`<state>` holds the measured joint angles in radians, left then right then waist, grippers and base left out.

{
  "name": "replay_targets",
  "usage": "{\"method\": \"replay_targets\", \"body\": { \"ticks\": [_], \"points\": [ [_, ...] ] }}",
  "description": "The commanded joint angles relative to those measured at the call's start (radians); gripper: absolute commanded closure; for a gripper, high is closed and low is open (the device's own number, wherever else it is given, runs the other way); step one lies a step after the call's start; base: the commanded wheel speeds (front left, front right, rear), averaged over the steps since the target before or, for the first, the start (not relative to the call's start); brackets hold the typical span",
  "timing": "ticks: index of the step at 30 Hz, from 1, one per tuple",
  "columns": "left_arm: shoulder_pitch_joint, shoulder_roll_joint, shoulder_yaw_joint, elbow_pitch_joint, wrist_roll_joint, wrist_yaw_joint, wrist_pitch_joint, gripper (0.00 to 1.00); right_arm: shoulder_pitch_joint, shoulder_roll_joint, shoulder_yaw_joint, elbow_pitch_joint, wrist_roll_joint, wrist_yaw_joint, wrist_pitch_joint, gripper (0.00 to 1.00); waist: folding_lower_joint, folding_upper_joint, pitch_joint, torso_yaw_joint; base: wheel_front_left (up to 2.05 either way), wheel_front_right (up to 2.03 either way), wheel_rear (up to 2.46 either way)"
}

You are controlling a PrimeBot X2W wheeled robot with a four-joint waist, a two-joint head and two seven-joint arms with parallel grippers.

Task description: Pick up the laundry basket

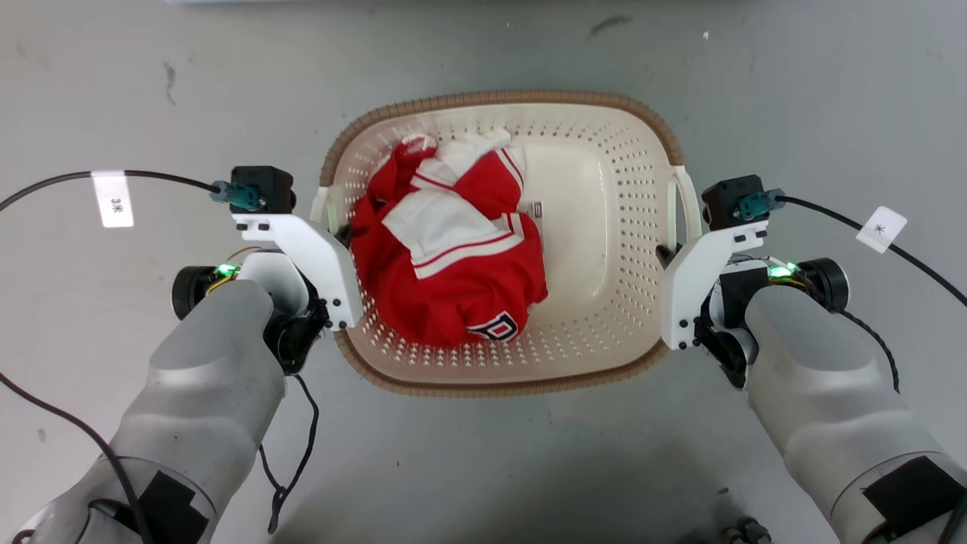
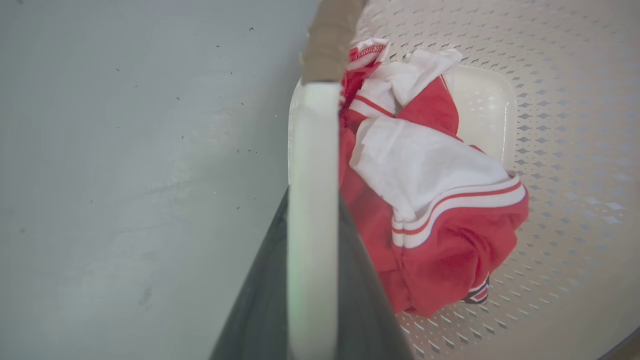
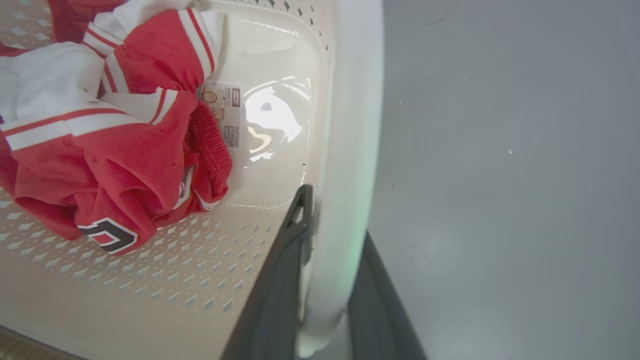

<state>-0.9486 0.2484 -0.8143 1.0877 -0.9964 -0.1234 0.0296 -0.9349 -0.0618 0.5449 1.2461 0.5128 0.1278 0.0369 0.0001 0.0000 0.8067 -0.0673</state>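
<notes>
Nearest the head camera, the two pale forearms are reaching forward, one on each side of the laundry basket. Black cables are trailing from both wrists across the grey floor, each carrying a white tag.

The left gripper is clamping the basket's left handle. In the left wrist view its two dark fingers are pressing against either side of the white handle bar, one outside the basket and one inside. The right gripper is gripping the right handle in the same way. The right wrist view is showing one finger inside the wall and the other outside, with the handle squeezed between them.

The basket is sitting between the two grippers in the middle of the head view, its brown woven-look rim running round the perforated cream walls. Whether it is resting on the floor or hanging just above it cannot be told.

Inside, a crumpled red-and-white garment is lying toward the left half of the basket, leaving the right part of the smooth bottom bare. A small printed sticker is showing on the bottom beside the cloth.

Beyond the far rim, scuffed grey floor is stretching away.
</notes>
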Motion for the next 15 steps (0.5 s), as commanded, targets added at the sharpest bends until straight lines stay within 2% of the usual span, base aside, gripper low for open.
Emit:
{"method": "replay_targets", "body": {
  "ticks": [1,15],
  "points": [
    [-0.017,-0.032,-0.018,-0.011,-0.014,-0.013,0.026,1.0,-0.004,0.022,0.013,-0.002,0.008,0.005,0.016,1.0,-0.0001,0.0,-0.039,0.005,0.0,0.0,0.0],
    [0.02,-0.059,-0.086,0.004,-0.149,-0.014,0.256,1.0,0.028,0.026,0.054,0.003,0.115,0.009,0.252,1.0,-0.0001,0.0,-0.31,0.02,0.0,0.0,0.0]
  ]
}}
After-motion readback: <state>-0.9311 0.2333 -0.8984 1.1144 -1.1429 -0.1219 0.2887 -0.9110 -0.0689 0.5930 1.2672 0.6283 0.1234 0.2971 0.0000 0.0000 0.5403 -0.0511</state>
